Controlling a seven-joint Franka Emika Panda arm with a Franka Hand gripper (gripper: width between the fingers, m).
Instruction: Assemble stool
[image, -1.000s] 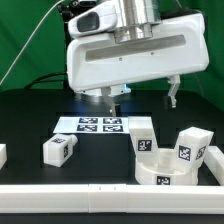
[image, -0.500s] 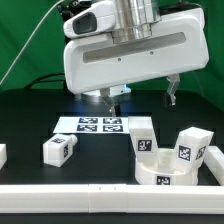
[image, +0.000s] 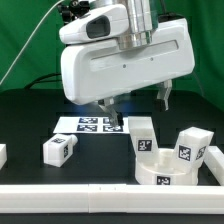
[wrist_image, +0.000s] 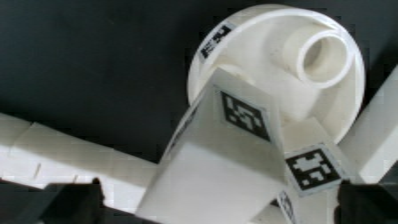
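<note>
Hovers at the exterior frame's upper centre with jaws spread, apparently pinching nothing. Shows the round seat (image: 156, 169) at lower right on the black bench (image: 100, 160), a leg (image: 60, 150) at lower left.

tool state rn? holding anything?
The tool: open, fingers spread apart, holding nothing.
</note>
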